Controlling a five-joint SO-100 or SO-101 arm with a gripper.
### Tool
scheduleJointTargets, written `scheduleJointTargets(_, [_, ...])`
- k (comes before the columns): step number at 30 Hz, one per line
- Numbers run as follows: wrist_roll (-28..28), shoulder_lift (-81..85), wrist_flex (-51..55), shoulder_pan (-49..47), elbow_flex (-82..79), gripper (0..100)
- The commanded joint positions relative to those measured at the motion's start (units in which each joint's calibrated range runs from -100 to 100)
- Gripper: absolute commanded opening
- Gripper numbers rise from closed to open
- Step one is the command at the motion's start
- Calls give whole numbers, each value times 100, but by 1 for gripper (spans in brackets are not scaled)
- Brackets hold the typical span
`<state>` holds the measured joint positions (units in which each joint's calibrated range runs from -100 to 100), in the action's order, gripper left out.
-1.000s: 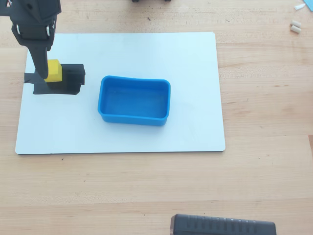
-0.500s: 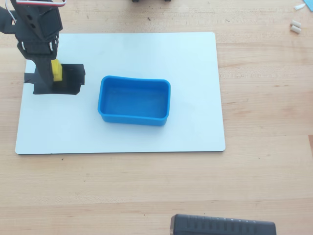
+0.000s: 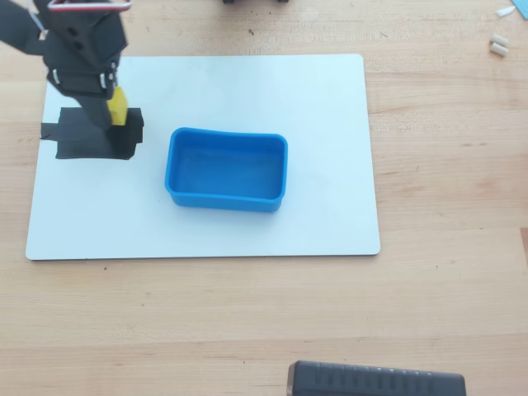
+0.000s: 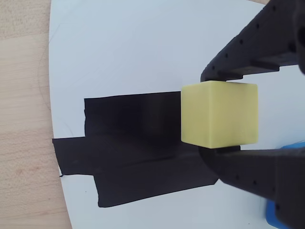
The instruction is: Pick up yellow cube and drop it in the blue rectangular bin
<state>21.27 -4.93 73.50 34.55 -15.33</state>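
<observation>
The yellow cube [image 3: 119, 106] [image 4: 219, 114] is clamped between the two black fingers of my gripper [image 3: 111, 111] [image 4: 220, 114], down at the black tape patch [image 3: 92, 136] [image 4: 138, 148] at the left of the white board. The blue rectangular bin [image 3: 227, 169] stands empty near the board's middle, to the right of the gripper in the overhead view. In the wrist view only a blue corner of the bin [image 4: 275, 217] shows at the bottom right.
The white board [image 3: 247, 231] lies on a wooden table [image 3: 445, 247]. A dark ribbed object [image 3: 375, 381] sits at the bottom edge. Small white bits [image 3: 498, 45] lie at the top right.
The gripper has shifted right with the yellow cube in it, off the middle of the black tape patch. The bin has not moved.
</observation>
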Motion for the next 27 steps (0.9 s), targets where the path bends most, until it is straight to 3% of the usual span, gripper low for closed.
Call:
scheduleJointTargets(1, [-361, 915, 371, -342, 215, 7])
scheduleJointTargets(17, [-1441, 2049, 933, -2349, 360, 5])
scheduleJointTargets(27, [-1543, 2922, -678, -2829, -1440, 5])
